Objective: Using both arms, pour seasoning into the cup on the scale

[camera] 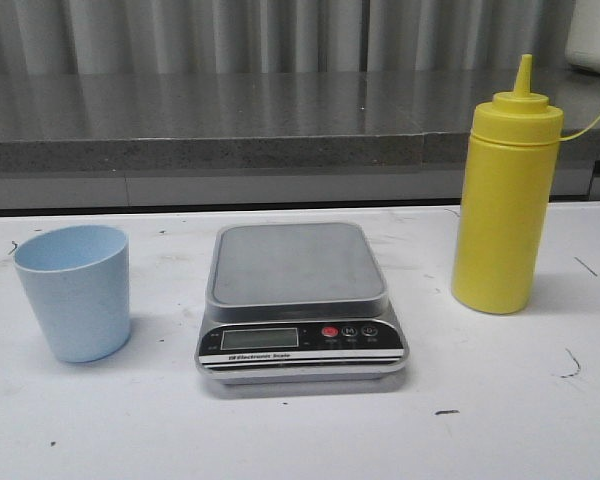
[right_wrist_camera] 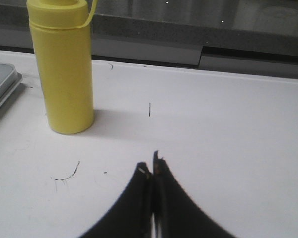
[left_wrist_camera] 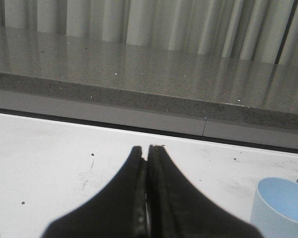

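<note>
The pale blue cup point(camera: 76, 291) stands upright on the white table, left of the scale point(camera: 298, 300), whose silver platform is bare. The yellow squeeze bottle point(camera: 506, 203) stands upright right of the scale, its nozzle cap off. Neither arm shows in the front view. In the left wrist view my left gripper point(left_wrist_camera: 147, 149) is shut and empty, above bare table, with the cup point(left_wrist_camera: 280, 208) off to one side. In the right wrist view my right gripper point(right_wrist_camera: 152, 163) is shut and empty, short of the bottle point(right_wrist_camera: 64, 69), with a corner of the scale point(right_wrist_camera: 2, 87) at the edge.
A grey stone ledge point(camera: 200, 125) runs along the back of the table, with grey curtains behind it. A white object point(camera: 593, 35) sits on the ledge at the far right. Small dark marks dot the table top point(camera: 446, 411).
</note>
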